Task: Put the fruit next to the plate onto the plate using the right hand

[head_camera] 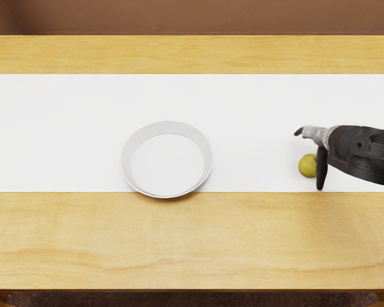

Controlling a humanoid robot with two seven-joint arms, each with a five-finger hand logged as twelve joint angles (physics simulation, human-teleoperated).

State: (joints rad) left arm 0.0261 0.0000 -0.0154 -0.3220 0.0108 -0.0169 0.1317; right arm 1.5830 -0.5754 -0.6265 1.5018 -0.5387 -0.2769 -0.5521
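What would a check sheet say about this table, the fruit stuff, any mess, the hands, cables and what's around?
Surface: wooden table with a white runner across it.
Job's things: white plate mid-runner, holding no fruit; yellow fruit on the runner to its right, well apart from it.
Clutter: nothing seen.
Grippers: right hand right beside the fruit, fingers spread, not closed on it; left hand not in view.
Cables: nothing seen.
Surroundings: brown wall behind the table.
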